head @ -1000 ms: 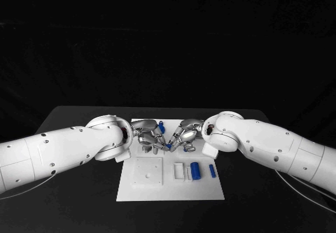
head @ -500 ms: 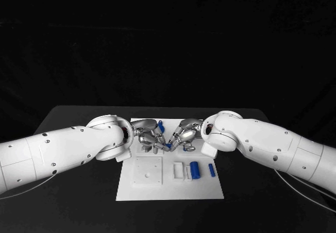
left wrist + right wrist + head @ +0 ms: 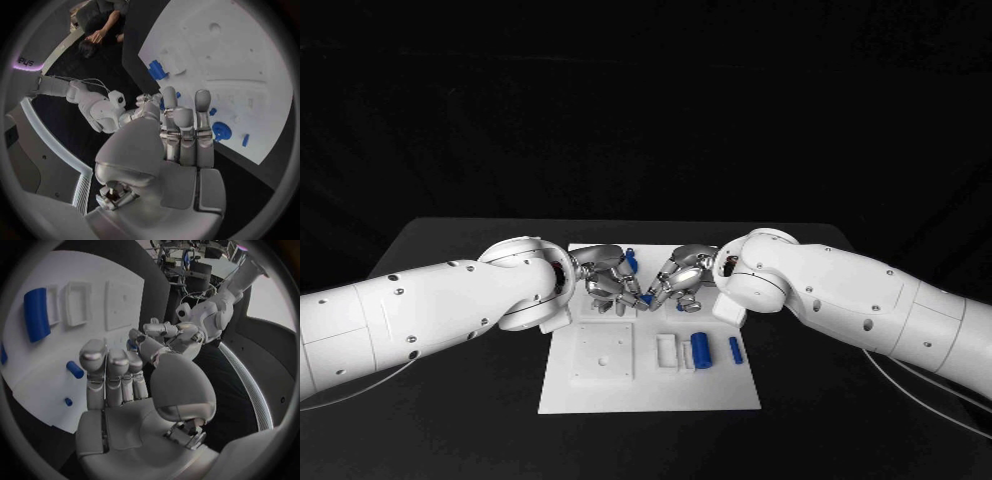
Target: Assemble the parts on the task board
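A: Where were the hands at that moment?

B: Both were over the far part of the task board (image 3: 651, 395), close together. The left hand (image 3: 606, 281) and the right hand (image 3: 678, 279) met at a small blue part (image 3: 646, 299), and their fingertips (image 3: 655, 303) seemed to pinch it from two sides. I could not tell which hand really carried it; the fingers covered most of it.

A: And the other parts?

B: A thick blue cylinder (image 3: 702, 351) lay on the board nearer to the robot, beside a white slot (image 3: 669, 352). A thin blue pin (image 3: 736, 349) lay just beside the cylinder. Another blue piece (image 3: 630, 260) stood at the far edge, behind the left hand. The board itself rested in the middle of the black counter (image 3: 444, 300).

A: How would such a part handle, in your opinion?

B: I judged it light and stiff, probably hard plastic, not fragile. But it was small and looked smooth, so it could slip or turn between metal fingertips.

A: Where to take hold, then?

B: On the two opposite sides of the body, near its middle, leaving the end free that must enter the board. A gentle, steady pinch seemed enough.
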Controlling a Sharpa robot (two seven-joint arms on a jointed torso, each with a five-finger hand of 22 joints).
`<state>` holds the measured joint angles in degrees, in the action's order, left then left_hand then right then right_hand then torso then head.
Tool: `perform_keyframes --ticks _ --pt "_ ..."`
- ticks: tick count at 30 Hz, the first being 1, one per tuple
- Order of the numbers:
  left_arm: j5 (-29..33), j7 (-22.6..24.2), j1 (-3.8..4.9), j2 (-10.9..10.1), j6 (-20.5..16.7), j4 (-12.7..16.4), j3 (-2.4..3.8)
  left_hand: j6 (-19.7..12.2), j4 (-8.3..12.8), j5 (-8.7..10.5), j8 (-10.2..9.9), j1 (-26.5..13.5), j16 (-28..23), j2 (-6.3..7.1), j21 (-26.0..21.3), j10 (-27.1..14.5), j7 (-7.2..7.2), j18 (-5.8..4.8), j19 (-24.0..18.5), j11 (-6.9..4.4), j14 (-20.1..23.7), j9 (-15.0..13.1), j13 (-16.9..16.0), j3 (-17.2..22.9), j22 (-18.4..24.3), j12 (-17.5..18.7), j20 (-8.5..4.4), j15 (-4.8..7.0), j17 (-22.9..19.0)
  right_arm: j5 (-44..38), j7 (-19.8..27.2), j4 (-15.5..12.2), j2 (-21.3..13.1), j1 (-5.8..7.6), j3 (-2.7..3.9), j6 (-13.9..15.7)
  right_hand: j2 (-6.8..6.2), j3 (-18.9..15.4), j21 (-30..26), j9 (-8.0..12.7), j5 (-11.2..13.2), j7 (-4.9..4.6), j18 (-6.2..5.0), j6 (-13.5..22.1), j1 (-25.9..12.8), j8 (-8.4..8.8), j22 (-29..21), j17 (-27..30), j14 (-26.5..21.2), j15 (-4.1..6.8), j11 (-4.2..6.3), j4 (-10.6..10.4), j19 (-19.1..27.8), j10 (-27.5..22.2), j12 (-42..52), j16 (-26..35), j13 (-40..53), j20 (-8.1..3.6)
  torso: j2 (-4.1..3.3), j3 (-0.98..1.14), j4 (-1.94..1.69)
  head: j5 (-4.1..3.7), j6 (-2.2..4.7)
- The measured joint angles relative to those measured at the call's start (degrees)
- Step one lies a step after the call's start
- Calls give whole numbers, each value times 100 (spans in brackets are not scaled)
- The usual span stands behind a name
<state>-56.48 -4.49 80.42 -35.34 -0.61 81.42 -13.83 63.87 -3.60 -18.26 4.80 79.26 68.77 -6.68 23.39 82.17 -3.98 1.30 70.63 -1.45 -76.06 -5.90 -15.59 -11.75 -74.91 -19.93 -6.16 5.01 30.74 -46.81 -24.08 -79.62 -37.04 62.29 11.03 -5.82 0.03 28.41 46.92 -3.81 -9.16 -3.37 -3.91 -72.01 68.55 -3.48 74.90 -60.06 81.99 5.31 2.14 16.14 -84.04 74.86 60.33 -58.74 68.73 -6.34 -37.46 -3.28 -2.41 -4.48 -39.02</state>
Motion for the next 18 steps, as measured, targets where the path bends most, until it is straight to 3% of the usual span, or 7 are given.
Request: perform_keyframes --ticks 7,9,18 --pt "-15 -40 -20 25 -90 -15 1 159 255 -25 1 247 40 -178 53 44 37 0 31 -44 -32 -21 -47 255 0 -84 -30 31 18 147 -84 -5 -10 -1 -2 69 -8 33 0 0 -27 17 0 -16 -6 23 0 10 0 0 20 -1 0 21 0 0 7 0 0 0 2 4 -3" --pt "-9 -41 -29 35 -128 -22 1 208 317 80 -44 266 41 -196 82 84 17 0 31 -83 -58 -44 -57 376 0 -105 -30 58 19 181 -107 -5 -15 -1 -2 89 -8 33 0 0 -45 18 0 -16 -6 23 0 10 0 0 20 -2 0 21 0 22 7 0 0 0 4 4 -4" --pt "198 -25 -55 49 -300 -54 -8 251 454 103 -110 224 40 -173 177 161 2 0 9 -107 -88 -102 -68 946 1 -105 -51 86 30 260 -171 -3 -26 8 2 187 -23 33 0 1 -61 18 0 -15 -21 21 0 10 0 0 20 -1 0 21 0 22 6 0 1 1 4 -9 1"
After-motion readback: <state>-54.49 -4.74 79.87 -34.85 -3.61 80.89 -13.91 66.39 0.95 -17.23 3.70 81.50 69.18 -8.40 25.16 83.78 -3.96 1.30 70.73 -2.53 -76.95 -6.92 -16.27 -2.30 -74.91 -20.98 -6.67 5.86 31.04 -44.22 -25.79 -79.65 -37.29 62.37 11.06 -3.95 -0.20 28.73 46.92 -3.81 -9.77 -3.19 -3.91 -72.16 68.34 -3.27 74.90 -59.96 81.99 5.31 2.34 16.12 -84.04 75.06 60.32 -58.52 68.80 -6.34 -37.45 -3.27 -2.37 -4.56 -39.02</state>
